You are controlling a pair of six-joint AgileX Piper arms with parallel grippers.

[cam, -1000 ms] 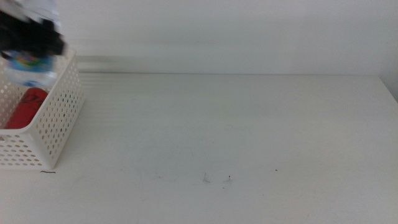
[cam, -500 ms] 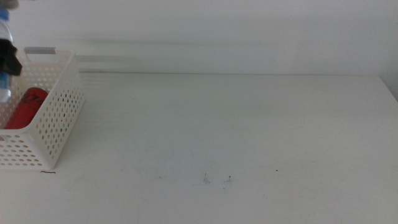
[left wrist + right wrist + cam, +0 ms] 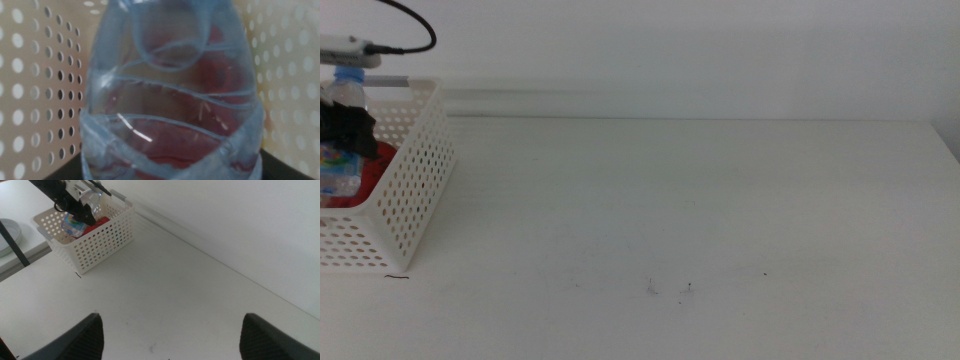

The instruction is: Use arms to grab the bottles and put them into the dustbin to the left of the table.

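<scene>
The left gripper (image 3: 348, 135), clamped on the clear water bottle (image 3: 340, 150), holds it roughly upright inside the white dustbin (image 3: 415, 190), directly above the red can (image 3: 99, 224), while the right gripper (image 3: 170, 335) waits with jaws apart over the table (image 3: 720, 220).

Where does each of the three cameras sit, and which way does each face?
Middle: above the white table, facing forward and down; left gripper holds a clear blue-capped water bottle in the white perforated dustbin.
Left wrist: pressed against that bottle, red can behind it.
Right wrist: high, facing the dustbin; own open jaws at the picture's bottom.
All three share the dustbin.
</scene>
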